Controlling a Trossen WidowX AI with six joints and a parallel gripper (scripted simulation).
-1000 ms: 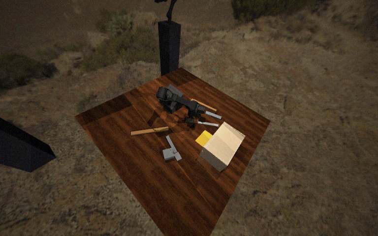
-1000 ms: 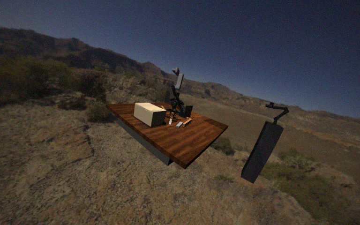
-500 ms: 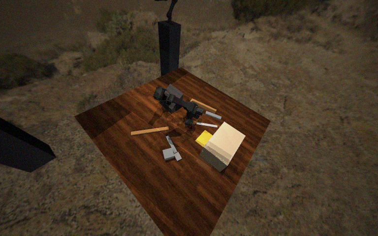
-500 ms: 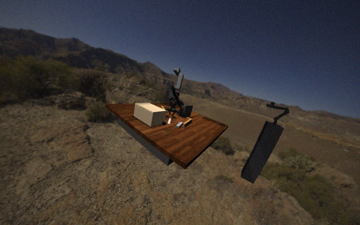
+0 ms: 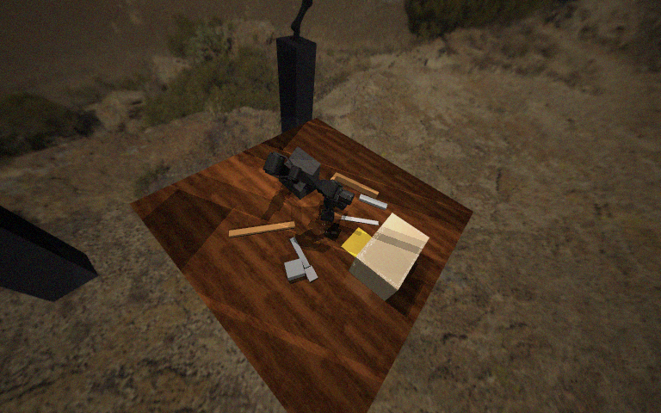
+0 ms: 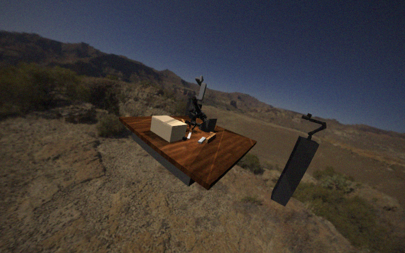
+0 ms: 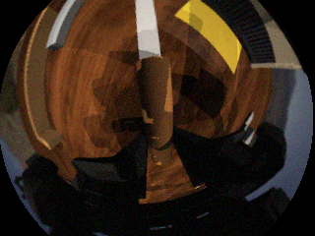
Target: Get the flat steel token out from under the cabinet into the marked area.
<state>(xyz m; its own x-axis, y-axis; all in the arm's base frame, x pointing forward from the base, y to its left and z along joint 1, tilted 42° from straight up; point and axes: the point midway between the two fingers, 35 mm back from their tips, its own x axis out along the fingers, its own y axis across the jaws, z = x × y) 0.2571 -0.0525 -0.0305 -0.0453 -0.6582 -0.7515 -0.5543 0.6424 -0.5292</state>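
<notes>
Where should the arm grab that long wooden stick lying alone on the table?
Probably from straight above, fingers across the narrow width of the stick. It lies flat, long and thin, with bare table along both long sides. The middle balances it; near one end gives more reach. The gripper is shut on a white-tipped rod.

A beige cabinet [image 5: 390, 253] is standing on the table, with a yellow patch [image 5: 356, 241] lying flat on the table in front of it. A thin white-tipped wand [image 5: 360, 220] is being held at its brown end, seemingly hovering just beside the patch.
</notes>
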